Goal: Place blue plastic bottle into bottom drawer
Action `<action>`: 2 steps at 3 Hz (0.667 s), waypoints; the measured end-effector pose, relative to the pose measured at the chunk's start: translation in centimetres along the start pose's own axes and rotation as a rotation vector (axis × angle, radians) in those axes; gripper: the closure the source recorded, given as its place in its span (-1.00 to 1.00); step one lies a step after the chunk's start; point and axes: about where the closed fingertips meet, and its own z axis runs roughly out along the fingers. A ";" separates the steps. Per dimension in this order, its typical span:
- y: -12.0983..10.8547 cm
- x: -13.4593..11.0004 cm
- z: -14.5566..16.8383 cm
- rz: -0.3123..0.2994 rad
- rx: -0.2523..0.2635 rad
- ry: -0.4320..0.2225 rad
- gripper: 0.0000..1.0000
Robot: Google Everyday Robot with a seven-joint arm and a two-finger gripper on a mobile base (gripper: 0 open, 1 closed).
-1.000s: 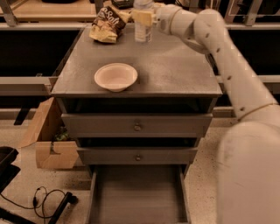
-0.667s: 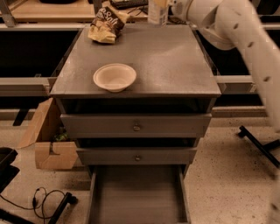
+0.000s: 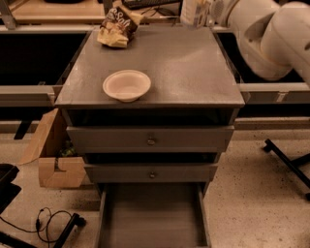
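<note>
**A:** Where is the gripper, and what are its fingers doing?

**B:** The gripper [image 3: 207, 11] is at the top edge of the view, over the rear right corner of the cabinet top [image 3: 193, 63]. Its fingers look pinched on the blue plastic bottle [image 3: 193, 13]. The bottle is between them and upright, so its long axis is vertical. Its cap is cut off by the frame. Its base seems to hang just above the rear edge, so I judge it is lifted, but I am not fully sure.

**A:** Which way is the goal from the fingers?

**B:** The bottom drawer [image 3: 152, 218] is well below the fingers and toward the camera, a little to the left in the view. It is pulled out and its grey floor shows. Between the fingers and this drawer are the whole cabinet top and the two upper drawers [image 3: 151, 139], both shut.

**A:** Is anything near the path?

**B:** The white bowl [image 3: 127, 85] stands well apart from the fingers, near the front edge. The crumpled snack bag [image 3: 116, 26] lies at the rear left. I think the one arm must carry the bottle forward past the front edge and only then lower it
</note>
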 end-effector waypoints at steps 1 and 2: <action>4.3 0.5 -5.6 0.190 0.059 0.050 1.00; 6.6 4.5 -10.2 0.313 0.116 0.105 1.00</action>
